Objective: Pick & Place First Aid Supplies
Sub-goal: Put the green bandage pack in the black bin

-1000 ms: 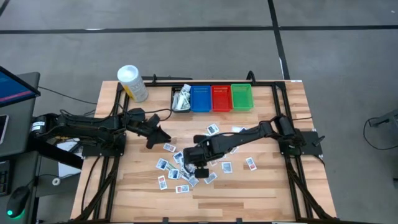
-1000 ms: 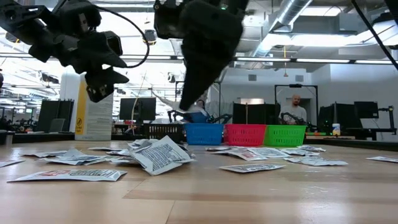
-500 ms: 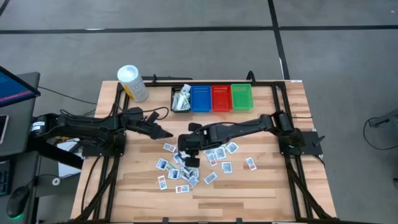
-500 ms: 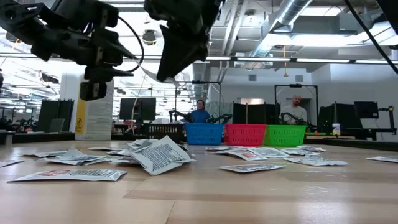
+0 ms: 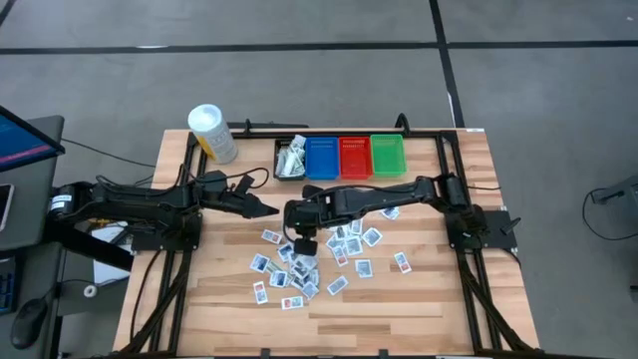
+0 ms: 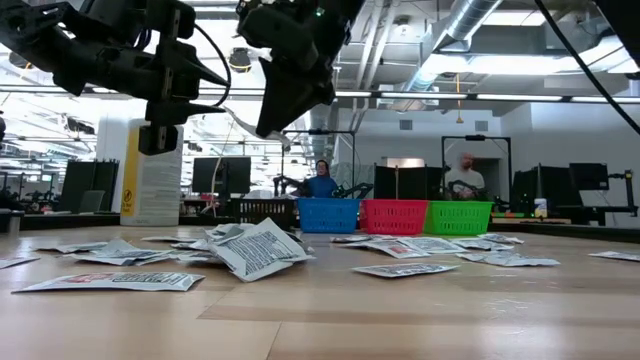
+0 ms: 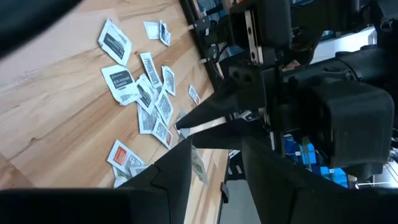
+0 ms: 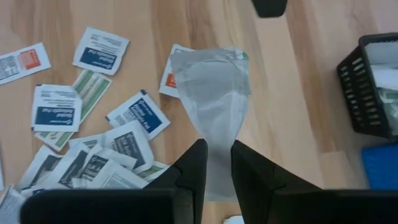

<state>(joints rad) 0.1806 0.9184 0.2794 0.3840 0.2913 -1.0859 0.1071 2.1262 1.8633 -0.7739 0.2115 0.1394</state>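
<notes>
Many small flat first aid packets lie scattered on the wooden table. My right gripper hangs above the heap's far left part, shut on one pale packet. My left gripper stands open just to its left, fingers pointing at it. In the left wrist view the packet's free end shows ahead of the gap between my left fingers, apart from them. The black bin at the far side holds some packets. My right gripper pinches the pale packet by one end between its two fingers. The fingers slant down from the table's right side. The packet sticks out past the fingertips toward my left gripper, lifted clear of the table and the heap.
Blue, red and green bins stand in a row right of the black bin. A white tub with a yellow label stands at the far left. People show in the room behind the table.
My right gripper has risen from the heap and gone toward the table's far left with the packet, closing on my left gripper. My left gripper has rolled about its own line, staying nearly in place.
</notes>
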